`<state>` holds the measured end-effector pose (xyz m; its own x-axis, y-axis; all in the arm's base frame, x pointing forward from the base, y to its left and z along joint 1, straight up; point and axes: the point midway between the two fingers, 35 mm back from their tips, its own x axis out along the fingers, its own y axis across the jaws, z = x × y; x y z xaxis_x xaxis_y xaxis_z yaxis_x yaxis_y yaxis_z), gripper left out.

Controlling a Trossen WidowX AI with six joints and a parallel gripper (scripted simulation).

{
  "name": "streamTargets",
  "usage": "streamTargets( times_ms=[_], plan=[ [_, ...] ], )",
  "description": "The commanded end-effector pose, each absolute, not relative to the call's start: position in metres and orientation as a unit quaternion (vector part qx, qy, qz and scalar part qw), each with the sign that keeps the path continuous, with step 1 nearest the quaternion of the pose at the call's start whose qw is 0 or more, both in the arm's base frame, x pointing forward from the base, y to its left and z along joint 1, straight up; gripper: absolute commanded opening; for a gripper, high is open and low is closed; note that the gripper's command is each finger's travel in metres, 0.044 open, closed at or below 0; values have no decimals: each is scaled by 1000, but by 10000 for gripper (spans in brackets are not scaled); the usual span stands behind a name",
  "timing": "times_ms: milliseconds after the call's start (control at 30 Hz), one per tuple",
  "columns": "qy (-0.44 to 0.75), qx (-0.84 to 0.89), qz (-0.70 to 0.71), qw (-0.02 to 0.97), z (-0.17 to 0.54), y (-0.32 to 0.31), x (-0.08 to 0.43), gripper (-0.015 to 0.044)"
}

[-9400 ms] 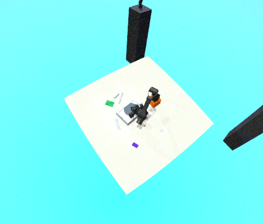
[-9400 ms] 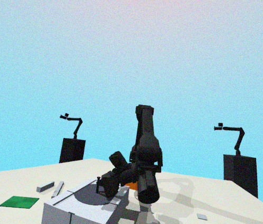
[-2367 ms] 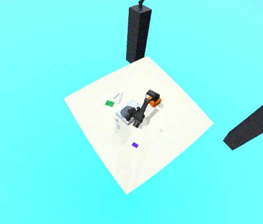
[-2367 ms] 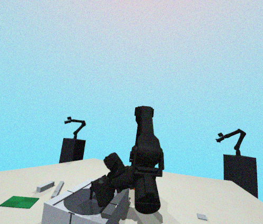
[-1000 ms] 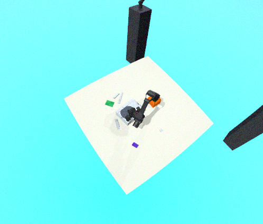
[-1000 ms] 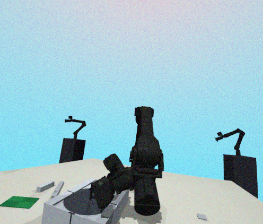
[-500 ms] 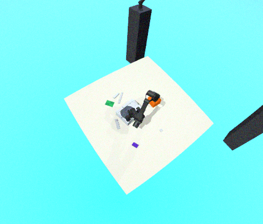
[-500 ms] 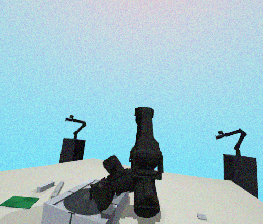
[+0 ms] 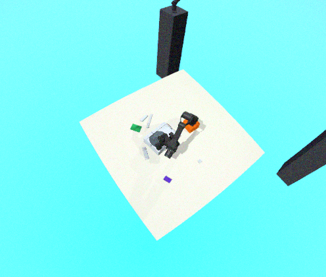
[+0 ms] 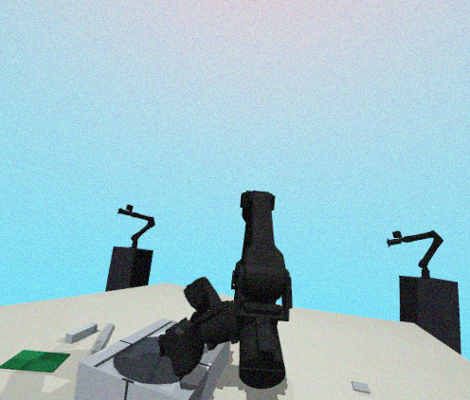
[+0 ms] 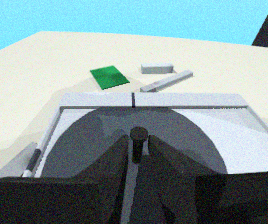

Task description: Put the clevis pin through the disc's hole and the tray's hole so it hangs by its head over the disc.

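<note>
The steel tray [image 9: 167, 127] [image 10: 97, 383] [image 11: 185, 100] stands on the table with the wide grey disc [image 9: 154, 138] [image 10: 135, 362] [image 11: 85, 142] flat inside its rim. The dark pin [image 11: 139, 134] is upright over the middle part of the disc, head up, with its shank pointing down. The head is above the disc. Whether the shank's lower end is in the holes cannot be told. My gripper [image 9: 160, 142] [image 10: 170, 358] [image 11: 138, 140] is slightly open, low over the disc, with one fingertip on each side of the pin and small gaps showing. The top and exterior views hide the pin behind the gripper.
A green patch [image 9: 136, 128] [image 10: 35, 361] [image 11: 109, 77] and two grey bars [image 9: 144, 117] [image 9: 150, 121] lie beyond the tray. Another grey bar [image 9: 145, 153] lies beside it. A purple patch [image 9: 167, 179] and a small grey square [image 9: 200, 161] [image 10: 361, 387] lie farther off.
</note>
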<state>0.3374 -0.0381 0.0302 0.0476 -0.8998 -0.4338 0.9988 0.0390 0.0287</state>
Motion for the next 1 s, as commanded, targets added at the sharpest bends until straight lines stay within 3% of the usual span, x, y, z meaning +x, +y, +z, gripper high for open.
streamTargets(
  times_ms=[0, 533, 867, 967],
  plan=[
    [151, 164, -673, 705, 30, -38, 337, 157],
    [151, 159, -674, 706, 48, -38, 337, 160],
    [160, 165, -660, 715, 83, 45, 329, 423],
    [160, 165, -660, 715, 83, 45, 329, 440]
  ],
)
